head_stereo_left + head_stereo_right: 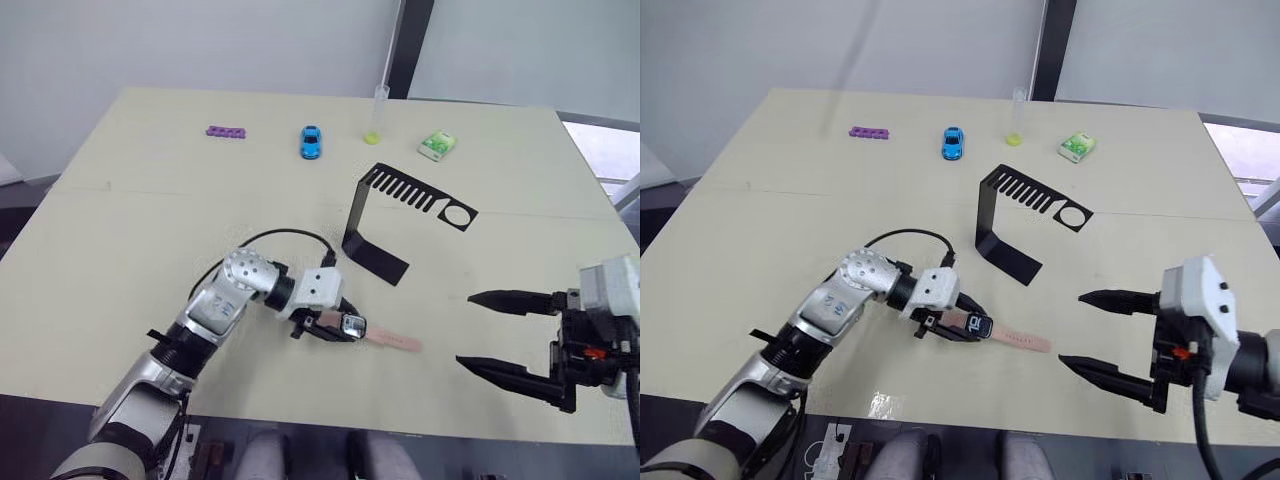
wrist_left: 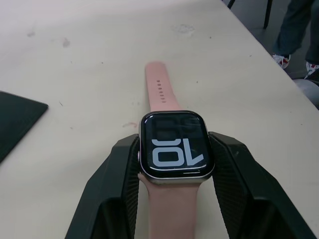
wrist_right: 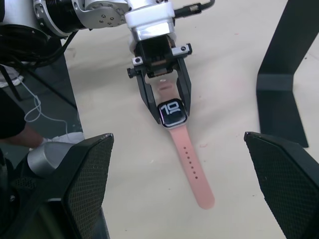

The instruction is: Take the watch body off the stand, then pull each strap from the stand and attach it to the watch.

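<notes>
Pale table [image 1: 120,260] carries everything. On it the left gripper [image 2: 172,164] has its two fingers pressed on both sides of the watch body [image 2: 173,145], with pink straps [image 3: 192,167] lying flat out of both its ends, apparently already attached. I judge the body hard, smooth and slippery, so grip its side edges; the straps are soft and bend easily. Right gripper [image 1: 500,330] hovers near, jaws wide apart. The stand [image 1: 385,215] is bare. No container holds anything.
</notes>
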Robot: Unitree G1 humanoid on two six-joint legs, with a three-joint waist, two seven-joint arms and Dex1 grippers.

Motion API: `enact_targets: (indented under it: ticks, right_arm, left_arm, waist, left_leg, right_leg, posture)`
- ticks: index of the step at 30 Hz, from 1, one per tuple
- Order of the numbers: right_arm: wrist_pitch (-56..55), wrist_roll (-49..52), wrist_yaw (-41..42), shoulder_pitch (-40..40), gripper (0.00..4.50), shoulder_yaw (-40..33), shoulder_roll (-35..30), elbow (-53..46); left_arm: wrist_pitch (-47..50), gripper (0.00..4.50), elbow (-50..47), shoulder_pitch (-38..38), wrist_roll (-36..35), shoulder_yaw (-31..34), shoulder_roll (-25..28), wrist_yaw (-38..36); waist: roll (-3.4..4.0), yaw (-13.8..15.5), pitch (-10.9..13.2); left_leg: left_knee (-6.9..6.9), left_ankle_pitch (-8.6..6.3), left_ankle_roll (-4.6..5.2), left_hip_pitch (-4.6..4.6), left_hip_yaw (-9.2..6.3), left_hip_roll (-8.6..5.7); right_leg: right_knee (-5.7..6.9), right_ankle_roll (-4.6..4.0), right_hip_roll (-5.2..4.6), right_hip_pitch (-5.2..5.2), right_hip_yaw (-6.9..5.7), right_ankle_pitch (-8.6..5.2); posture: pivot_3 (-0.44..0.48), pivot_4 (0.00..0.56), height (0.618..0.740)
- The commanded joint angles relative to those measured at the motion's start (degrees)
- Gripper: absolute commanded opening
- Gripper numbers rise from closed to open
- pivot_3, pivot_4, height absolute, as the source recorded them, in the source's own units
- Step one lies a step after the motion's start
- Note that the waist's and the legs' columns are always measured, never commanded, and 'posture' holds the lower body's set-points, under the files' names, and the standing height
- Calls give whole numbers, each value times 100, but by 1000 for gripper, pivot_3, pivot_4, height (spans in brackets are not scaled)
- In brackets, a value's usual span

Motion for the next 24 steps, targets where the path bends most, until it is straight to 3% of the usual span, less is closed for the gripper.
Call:
enact_targets:
  ticks: [1,4,10,14,17,19,24]
  right_arm:
    - [-249,-132,-57,24,4455,118,49,-101]
    - [-367,-268,-57,66,4455,209,60,-74]
    - [-602,-597,187,350,4500,71,35,77]
    - [-619,-648,514,595,4500,-495,-18,309]
    - [-571,-655,827,819,4500,-1020,-17,549]
    - [-590,-730,1066,976,4500,-1305,-34,735]
    - [-616,-905,1494,1158,4500,-1697,-162,1116]
  left_arm:
    - [81,1596,14,-10,247,-72,-130,330]
    - [277,1596,-3,1,262,-64,-165,389]
    - [1246,4470,-642,163,-643,711,357,-21]
    - [1410,4470,-1034,389,-1588,1719,1491,-949]
    - [1592,4470,-690,478,-2067,2475,2532,-1642]
    - [1628,4470,-303,497,-2176,2793,3113,-1941]
    - [1209,4470,627,399,-2107,3102,3861,-2104]
  waist:
    - [0,-2,0]
    - [0,-8,0]
    - [0,-31,0]
    - [1,-32,0]
    - [1,-24,0]
    - [1,-26,0]
    - [1,-13,1]
  left_leg:
    - [1,0,0,0,0,0]
    - [0,0,0,1,0,0]
    - [-1,0,-1,1,1,3]
    - [-5,4,-8,5,0,8]
    - [-8,4,-8,7,-2,8]
    - [-10,3,-6,6,-1,6]
    - [-16,-20,35,14,-2,0]
  right_leg:
    - [0,0,0,0,0,0]
    - [0,0,0,0,0,0]
    - [2,0,0,-1,1,0]
    - [3,-2,2,-1,-2,-1]
    - [0,-2,1,1,-4,-1]
    - [-3,-3,-1,2,-5,-2]
    - [-9,-5,-11,10,-6,-3]
  posture:
    - [0,150,740]
    - [0,150,740]
    - [0,150,740]
    - [0,150,740]
    - [0,150,740]
    - [0,150,740]
    - [0,150,740]
